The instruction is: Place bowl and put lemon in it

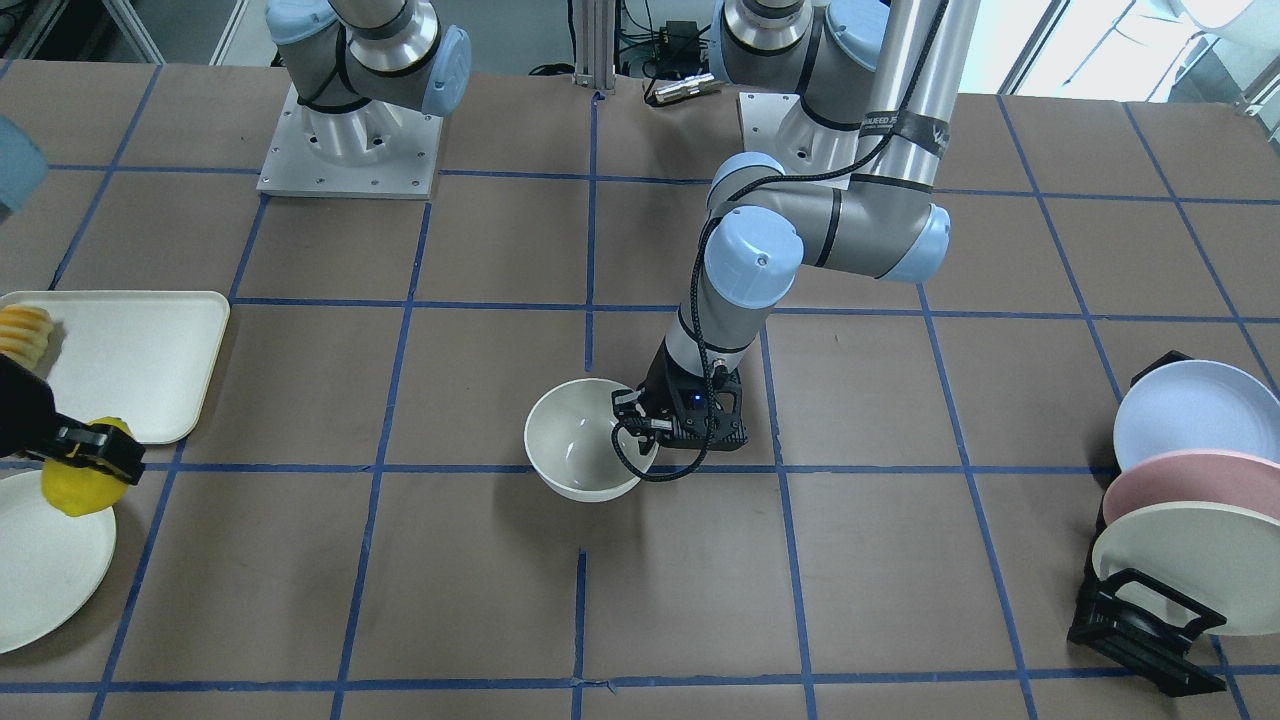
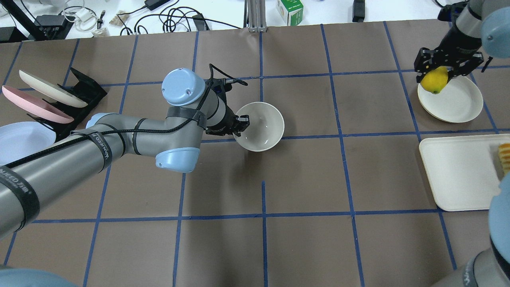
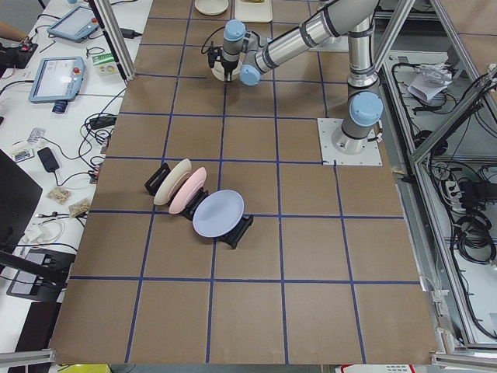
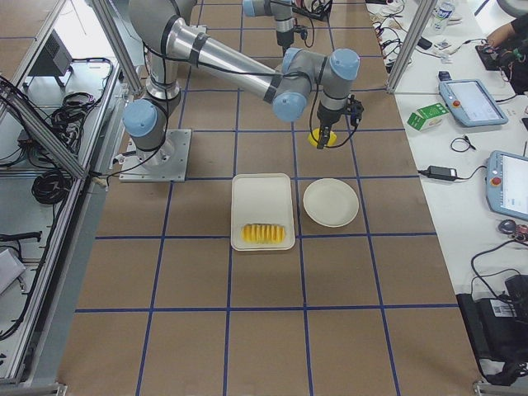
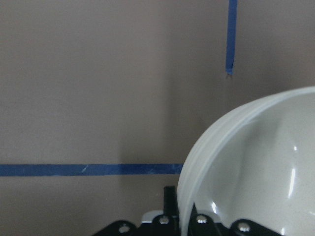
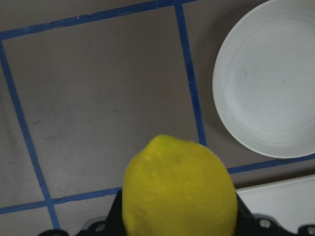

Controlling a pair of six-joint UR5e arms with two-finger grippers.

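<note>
The cream-white bowl (image 1: 575, 450) stands upright near the table's middle, also in the overhead view (image 2: 263, 128). My left gripper (image 1: 631, 417) (image 2: 242, 123) is shut on the bowl's rim on the robot's left side; the left wrist view shows the rim (image 5: 197, 162) running between the fingers. My right gripper (image 1: 98, 447) (image 2: 438, 72) is shut on the yellow lemon (image 1: 75, 495) (image 2: 433, 81) and holds it above the edge of a flat cream plate (image 2: 456, 104). The lemon (image 6: 177, 189) fills the bottom of the right wrist view.
A cream tray (image 2: 458, 171) with sliced yellow-orange food (image 2: 504, 157) lies beside the flat plate (image 1: 40, 575). A black rack (image 1: 1140, 625) with blue, pink and cream plates stands at the robot's far left (image 2: 81, 89). Open brown table lies between the bowl and the lemon.
</note>
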